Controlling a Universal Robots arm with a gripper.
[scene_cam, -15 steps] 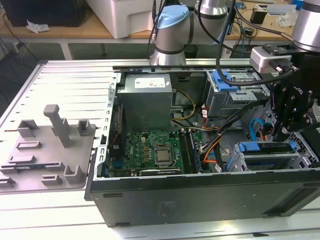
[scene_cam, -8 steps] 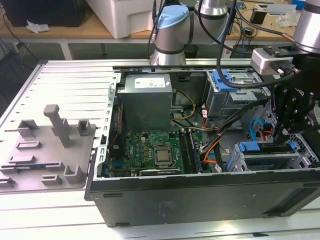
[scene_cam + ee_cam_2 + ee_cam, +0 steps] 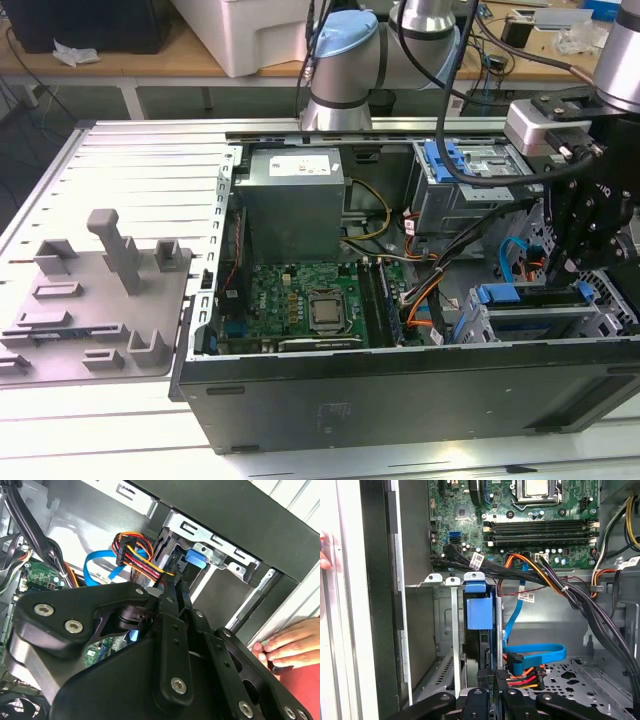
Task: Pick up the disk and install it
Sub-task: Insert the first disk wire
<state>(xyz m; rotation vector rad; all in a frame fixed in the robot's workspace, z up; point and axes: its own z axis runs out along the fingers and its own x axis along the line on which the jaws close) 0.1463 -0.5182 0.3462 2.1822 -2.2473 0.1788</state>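
Observation:
The disk stands edge-on in a slot of the grey drive cage; its blue carrier bracket tops it. In the exterior view the blue bracket of the disk lies in the cage at the near corner of the open computer case on that view's right. My gripper hangs just above that cage. In both wrist views my gripper is at the disk's near end, its black fingers closed on it. The blue tab lies just beyond the tips.
Red, yellow and black power wires and a blue flat cable lie beside the fingertips. A person's hand is beside the case. The motherboard, power-supply box, a second cage and a grey foam tray are also in view.

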